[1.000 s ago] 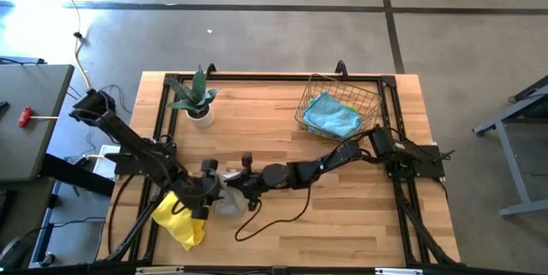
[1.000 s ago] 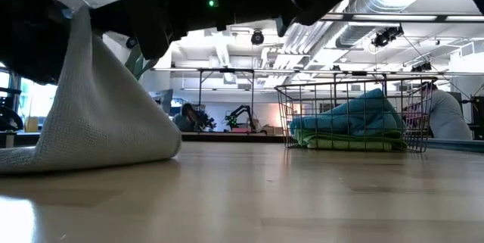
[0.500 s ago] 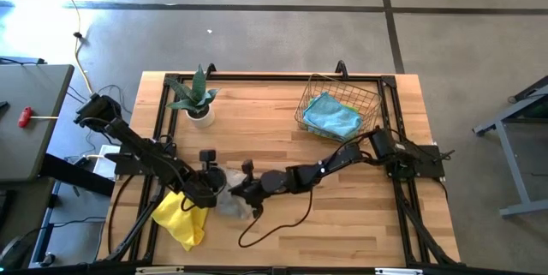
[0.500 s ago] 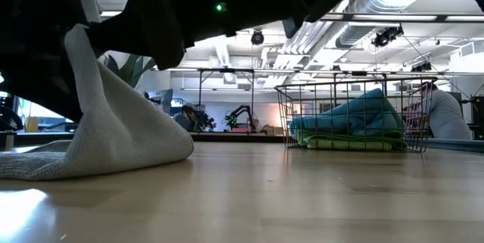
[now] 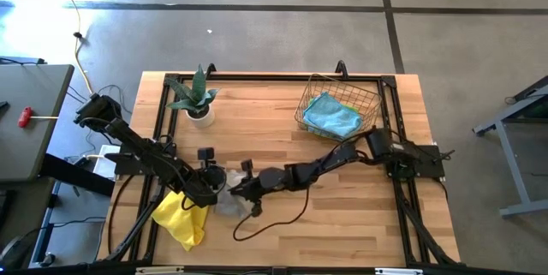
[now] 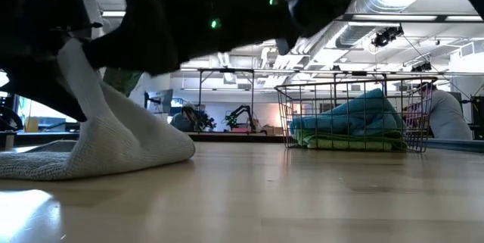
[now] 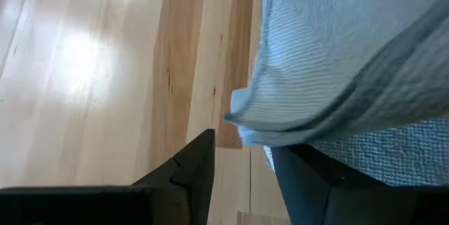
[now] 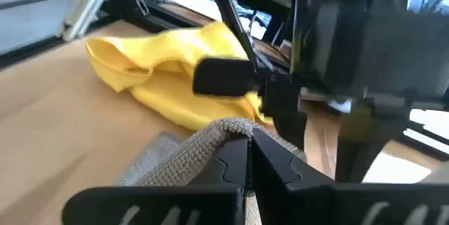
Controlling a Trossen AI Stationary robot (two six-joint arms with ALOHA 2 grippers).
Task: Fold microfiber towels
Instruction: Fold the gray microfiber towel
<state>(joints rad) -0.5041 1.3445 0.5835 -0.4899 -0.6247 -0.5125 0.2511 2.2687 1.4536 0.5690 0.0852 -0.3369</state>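
Grey towel (image 5: 229, 200) sits near the front edge of the table (image 5: 282, 129), left of centre, part lifted into a peak, the rest lying flat on the wood. Right gripper (image 5: 248, 191) reaches across from the right side, fingers pinched closed on a raised fold of the grey towel (image 8: 210, 141). Left gripper (image 5: 214, 191) is right beside it on the towel's left side; its fingers (image 7: 193, 165) stand part open with a towel edge (image 7: 337, 78) between them, cannot tell if they actually clamp it. The two grippers are nearly touching over the towel, so little room between them.

Yellow towel (image 5: 181, 217) lies crumpled just left of the grey towel, at the front left corner of the table, hanging close to the edge, partly under the left arm. In the right wrist view it shows just behind the grey towel (image 8: 175, 78).

Wire basket (image 5: 336, 108) stands well apart from the grey towel, at the back right of the table, with a light blue towel (image 5: 330, 116) on top inside it; the low view shows a green towel (image 6: 348, 141) under the blue one. Potted plant (image 5: 193, 97) stands at the back left, behind the grey towel and apart from it.

Bare wood lies open between the grey towel and the basket, and to the towel's right along the front. A black cable (image 5: 287, 217) loops on the table just right of the grey towel.
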